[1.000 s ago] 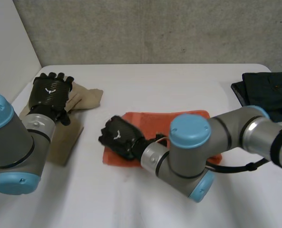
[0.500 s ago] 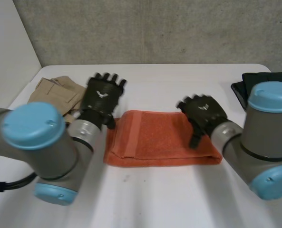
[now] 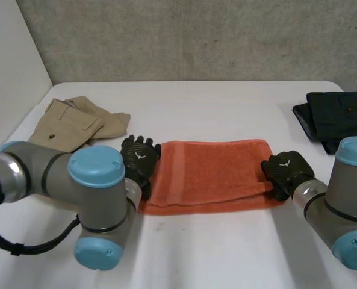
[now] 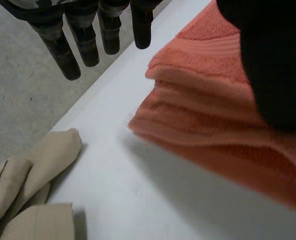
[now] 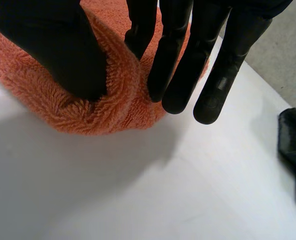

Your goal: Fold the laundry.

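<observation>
One orange terry towel (image 3: 214, 171), folded into a long band, lies mid-way across the white table (image 3: 214, 108). The left hand (image 3: 139, 158) sits at its left end, fingers (image 4: 73, 55) straight and apart, thumb over the towel's edge, possibly touching. The right hand (image 3: 286, 171) nips a ridge of the right end between thumb and fingers (image 5: 207, 65). One beige folded garment (image 3: 76, 123) lies far left, one dark navy folded garment (image 3: 338, 117) far right.

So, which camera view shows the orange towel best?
The head view: the whole orange towel lies flat there, with the left hand at one short end and the right hand at the other. The left wrist view shows one folded corner; the right wrist view shows the end bunched between that hand's thumb and fingers.
</observation>
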`<state>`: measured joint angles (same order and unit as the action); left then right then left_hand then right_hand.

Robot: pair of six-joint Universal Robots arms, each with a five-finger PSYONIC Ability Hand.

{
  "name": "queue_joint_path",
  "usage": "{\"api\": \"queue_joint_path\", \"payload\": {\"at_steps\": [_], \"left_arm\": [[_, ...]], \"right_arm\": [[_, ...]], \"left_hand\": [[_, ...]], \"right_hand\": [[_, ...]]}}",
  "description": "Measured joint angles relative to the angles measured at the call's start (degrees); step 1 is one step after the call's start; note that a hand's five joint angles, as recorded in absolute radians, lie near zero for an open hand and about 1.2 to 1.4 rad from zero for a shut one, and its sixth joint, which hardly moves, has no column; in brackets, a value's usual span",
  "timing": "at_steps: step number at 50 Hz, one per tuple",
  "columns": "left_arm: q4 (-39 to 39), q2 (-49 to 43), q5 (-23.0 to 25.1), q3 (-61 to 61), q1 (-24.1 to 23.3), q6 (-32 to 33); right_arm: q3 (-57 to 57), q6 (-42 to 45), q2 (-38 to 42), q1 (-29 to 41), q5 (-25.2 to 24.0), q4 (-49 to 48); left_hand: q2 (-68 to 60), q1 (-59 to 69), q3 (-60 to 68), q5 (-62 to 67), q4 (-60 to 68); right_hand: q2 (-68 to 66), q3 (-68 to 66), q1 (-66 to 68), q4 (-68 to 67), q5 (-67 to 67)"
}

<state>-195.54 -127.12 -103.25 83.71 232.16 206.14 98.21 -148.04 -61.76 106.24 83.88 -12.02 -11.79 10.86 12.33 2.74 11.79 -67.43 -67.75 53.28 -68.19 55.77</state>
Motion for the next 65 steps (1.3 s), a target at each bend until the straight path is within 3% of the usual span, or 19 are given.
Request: {"api": "queue_joint_path", "payload": {"at_steps": [7, 15, 20, 26, 27, 28, 29, 30, 31, 32, 34, 35, 38, 39, 45, 50, 56, 65], "left_arm": [[2.11, 9.94, -0.06, 4.79, 0.09, -1.20], [2.20, 19.87, -0.02, 8.71, 2.44, -1.97], [2.12, 24.34, 0.12, 11.16, 6.48, -1.96], [2.02, 26.27, 0.18, 12.51, 10.06, -2.09], [2.00, 26.34, 0.20, 12.54, 10.28, -2.13], [1.95, 26.40, 0.20, 12.54, 10.64, -2.20], [1.89, 26.40, 0.22, 12.47, 10.89, -2.30], [1.86, 26.38, 0.22, 12.41, 11.00, -2.36], [1.75, 26.30, 0.32, 12.22, 11.07, -2.57], [1.71, 26.26, 0.37, 12.12, 11.07, -2.66], [1.52, 26.03, 0.71, 11.73, 11.00, -3.11], [1.22, 25.47, 1.84, 10.89, 10.62, -4.23], [0.93, 24.36, 3.90, 9.63, 9.82, -6.26], [0.81, 23.13, 5.94, 8.38, 8.79, -8.48], [1.13, 18.73, 9.70, 4.85, 4.69, -14.78], [2.50, 13.46, 10.17, 2.00, 1.65, -17.96], [7.65, 6.00, 6.95, -0.90, 0.23, -18.78], [16.42, -0.08, 2.69, -3.84, 1.13, -14.25]], "right_arm": [[-3.94, 10.22, -2.34, 2.37, 0.21, 0.59], [-13.14, 19.92, -1.66, 16.09, -0.79, 0.79], [-18.68, 21.99, 2.53, 24.46, -4.47, 0.44], [-22.31, 21.46, 9.32, 30.26, -14.08, 0.28], [-22.50, 21.31, 9.71, 30.46, -14.53, 0.29], [-22.81, 20.84, 10.34, 30.74, -14.81, 0.33], [-23.06, 20.22, 10.73, 30.86, -14.51, 0.37], [-23.17, 19.88, 10.85, 30.89, -14.22, 0.39], [-23.29, 18.16, 10.84, 30.85, -12.59, 0.48], [-23.30, 17.38, 10.77, 30.79, -11.80, 0.50], [-23.14, 14.37, 10.22, 30.45, -9.42, 0.60], [-22.33, 7.52, 8.46, 29.28, -5.48, 0.72], [-20.58, -2.93, 5.24, 26.82, -1.83, 0.86], [-18.92, -11.80, 2.07, 24.13, -0.39, 1.28], [-16.93, -28.83, -2.85, 17.54, -1.36, 5.92], [-19.87, -32.20, 0.25, 15.39, -3.47, 11.42], [-26.21, -31.84, 8.71, 14.97, -6.25, 16.06], [-31.33, -22.43, 16.97, 15.63, -5.74, 18.26]], "left_hand": [[0.00, 0.00, 0.00, 0.00, 0.00], [0.00, 0.00, 0.00, 0.00, 0.00], [0.00, 0.00, 0.00, 0.00, 0.00], [0.00, 0.00, 0.00, 0.00, 0.00], [0.00, 0.00, 0.00, 0.00, 0.00], [0.00, 0.00, 0.00, 0.00, 0.00], [0.00, 0.00, 0.00, 0.00, 0.00], [0.00, 0.00, 0.00, 0.00, 0.00], [0.00, 0.00, 0.00, 0.00, -0.02], [0.00, 0.00, 0.00, 0.00, 0.00], [0.00, 0.00, 0.00, 0.00, -0.02], [0.00, 0.00, 0.00, 0.00, 0.00], [0.00, 0.00, 0.00, 0.00, 0.00], [0.00, 0.00, 0.00, 0.00, 0.00], [0.00, 0.00, 0.00, 0.00, 0.00], [0.00, 0.00, 0.00, 0.00, 0.00], [0.00, 0.00, 0.00, 0.00, 0.00], [0.00, 0.00, 0.00, 0.00, 0.00]], "right_hand": [[-0.37, 0.00, 1.79, -0.02, 0.46], [-0.37, -0.01, 2.27, -0.03, 0.89], [-0.37, 0.00, 2.27, -0.03, 0.90], [-0.24, 0.04, 2.39, 0.11, 0.98], [15.63, 14.65, -12.90, 14.74, -12.93], [21.75, 21.73, -19.73, 21.72, -19.64], [38.33, 36.75, -33.33, 36.56, -34.24], [38.33, 36.75, -33.33, 36.56, -34.24], [51.71, 51.13, -40.82, 51.09, -48.16], [54.14, 54.19, -41.65, 53.93, -50.85], [54.77, 55.49, -41.70, 54.63, -51.92], [54.77, 55.54, -41.70, 54.63, -52.11], [54.77, 55.55, -41.70, 54.63, -52.11], [54.77, 55.55, -41.70, 54.63, -52.12], [54.77, 55.54, -41.70, 54.63, -52.12], [54.77, 55.54, -41.70, 54.63, -52.12], [54.77, 55.55, -41.70, 54.63, -52.12], [54.77, 55.55, -41.79, 54.64, -52.40]]}}
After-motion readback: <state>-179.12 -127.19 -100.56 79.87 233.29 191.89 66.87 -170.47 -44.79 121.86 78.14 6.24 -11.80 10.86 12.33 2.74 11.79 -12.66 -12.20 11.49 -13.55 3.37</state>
